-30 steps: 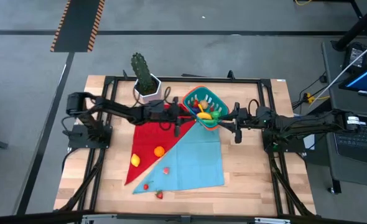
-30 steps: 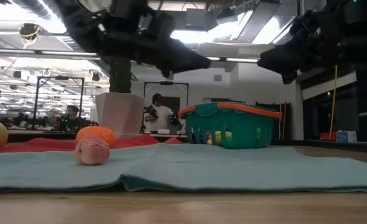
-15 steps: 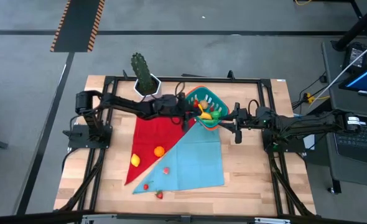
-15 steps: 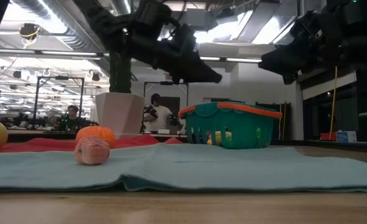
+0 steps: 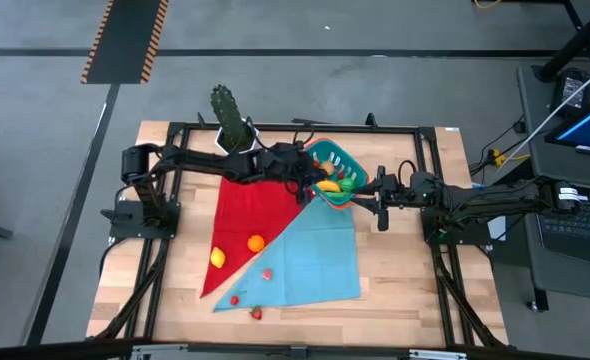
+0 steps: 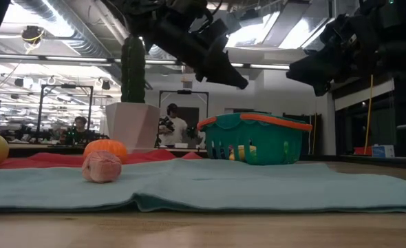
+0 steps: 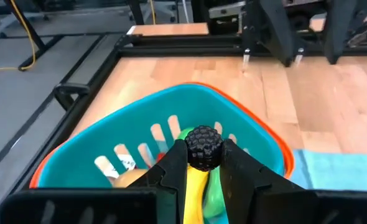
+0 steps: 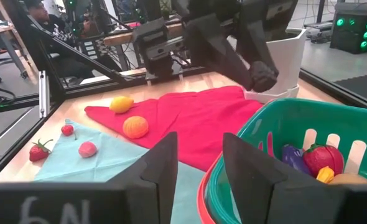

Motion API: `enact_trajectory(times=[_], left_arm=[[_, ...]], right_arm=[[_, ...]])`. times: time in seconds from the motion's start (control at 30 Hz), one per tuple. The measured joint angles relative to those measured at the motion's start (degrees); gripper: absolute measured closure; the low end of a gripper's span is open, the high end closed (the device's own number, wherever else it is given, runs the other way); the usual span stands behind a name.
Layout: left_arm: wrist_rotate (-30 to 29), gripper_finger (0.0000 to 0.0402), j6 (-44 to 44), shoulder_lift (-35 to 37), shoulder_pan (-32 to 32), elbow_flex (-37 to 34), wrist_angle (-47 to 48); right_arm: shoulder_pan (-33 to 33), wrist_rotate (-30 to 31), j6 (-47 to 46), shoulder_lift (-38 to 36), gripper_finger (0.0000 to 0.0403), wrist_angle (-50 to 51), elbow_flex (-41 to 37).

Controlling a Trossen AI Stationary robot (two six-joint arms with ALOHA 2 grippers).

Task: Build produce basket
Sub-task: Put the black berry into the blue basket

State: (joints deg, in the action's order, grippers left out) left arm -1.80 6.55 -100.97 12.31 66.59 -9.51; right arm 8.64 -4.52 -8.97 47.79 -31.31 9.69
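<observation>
While above basket, left jaws clamp dark berry; right jaws apart.

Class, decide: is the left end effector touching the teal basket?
Apart. The low view shows the left end effector hanging above the basket, with background visible between them.

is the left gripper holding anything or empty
Holding something: the left gripper is shut on a small dark bumpy berry, pinched between its fingertips above the basket.
</observation>
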Motion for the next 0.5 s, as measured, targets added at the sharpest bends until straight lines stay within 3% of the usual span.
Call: enact_trajectory(times=[0.5], left_arm=[[2.0, 0.0338, 0.0, 0.0, 1.3, 1.5, 2.7]], right_arm=[[0.0, 0.0, 0.0, 0.0, 0.0273, 0.7, 0.0]])
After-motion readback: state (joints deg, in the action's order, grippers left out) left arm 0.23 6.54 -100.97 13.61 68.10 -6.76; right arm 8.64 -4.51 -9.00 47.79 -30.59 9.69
